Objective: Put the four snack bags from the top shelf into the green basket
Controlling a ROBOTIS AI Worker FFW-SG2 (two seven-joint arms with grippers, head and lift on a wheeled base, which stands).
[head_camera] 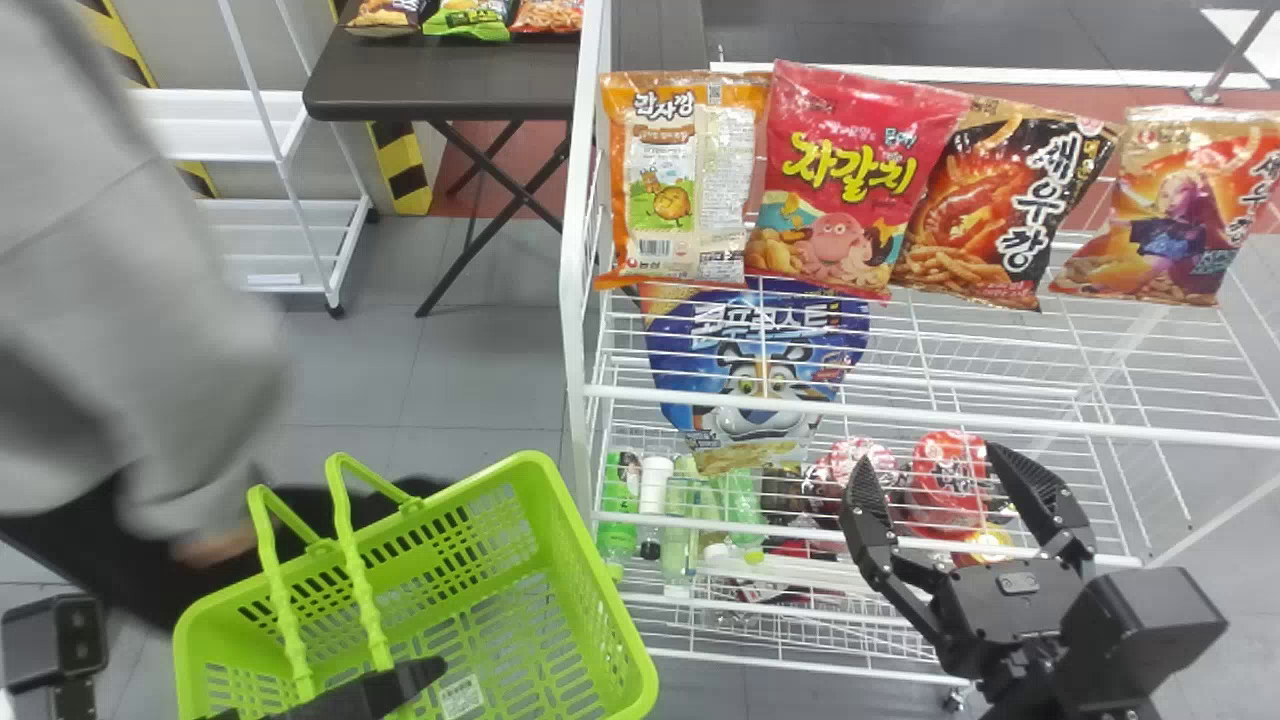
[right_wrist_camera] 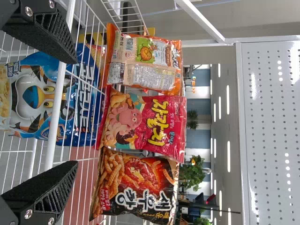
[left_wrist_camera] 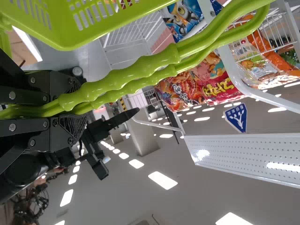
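This looks shop-like — snack bags (head_camera: pixel 835 180), wire shelves (head_camera: pixel 900 412).

Rows of ceiling lights (left_wrist_camera: pixel 163 180) illuminate the scene brightly, producing glare on the white perforated panel (left_wrist_camera: pixel 243 151) and small highlights on the glossy snack bags (head_camera: pixel 840 180).

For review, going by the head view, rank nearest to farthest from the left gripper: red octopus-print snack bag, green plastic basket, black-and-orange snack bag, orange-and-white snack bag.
1. Green plastic basket: handles in the left gripper.
2. Orange-and-white snack bag: left end of the top shelf's row.
3. Red snack bag: second from left.
4. Black-and-orange snack bag: third from left.
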